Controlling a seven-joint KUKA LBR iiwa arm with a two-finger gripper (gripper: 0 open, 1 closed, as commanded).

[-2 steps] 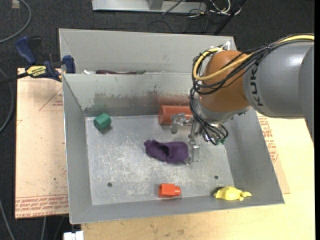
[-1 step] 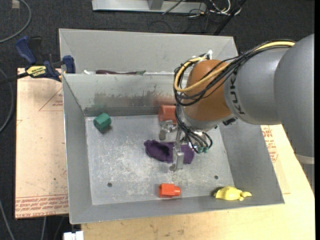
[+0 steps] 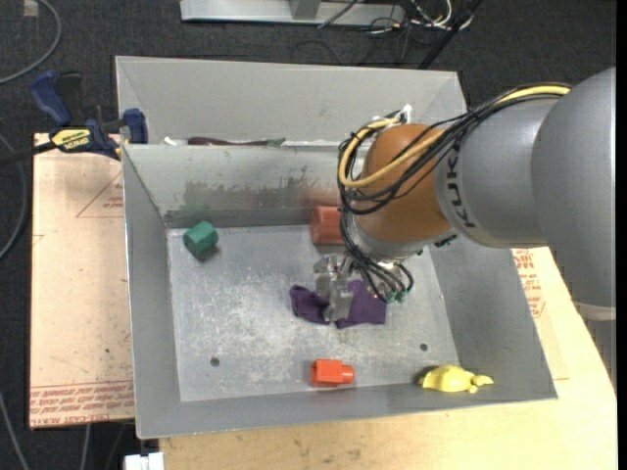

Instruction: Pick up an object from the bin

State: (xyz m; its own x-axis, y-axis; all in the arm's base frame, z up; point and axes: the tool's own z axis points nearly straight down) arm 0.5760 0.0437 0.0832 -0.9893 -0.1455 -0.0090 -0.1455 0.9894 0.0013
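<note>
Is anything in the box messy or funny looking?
Nothing looks spilled or broken. The purple floppy thing in the middle of the grey metal bin lies crumpled in a heap, and the bin's floor is scratched and worn.

Grey arm [image 3: 549, 179], orange cover [image 3: 397, 199], yellow cables [image 3: 544, 90]

The bin [image 3: 225, 311] under me is dull metal, its floor scuffed and scratched (the back wall too). The purple thing [image 3: 369, 309] looks like soft, crumpled cloth; the orange block [image 3: 332, 372] looks smooth plastic.
</note>
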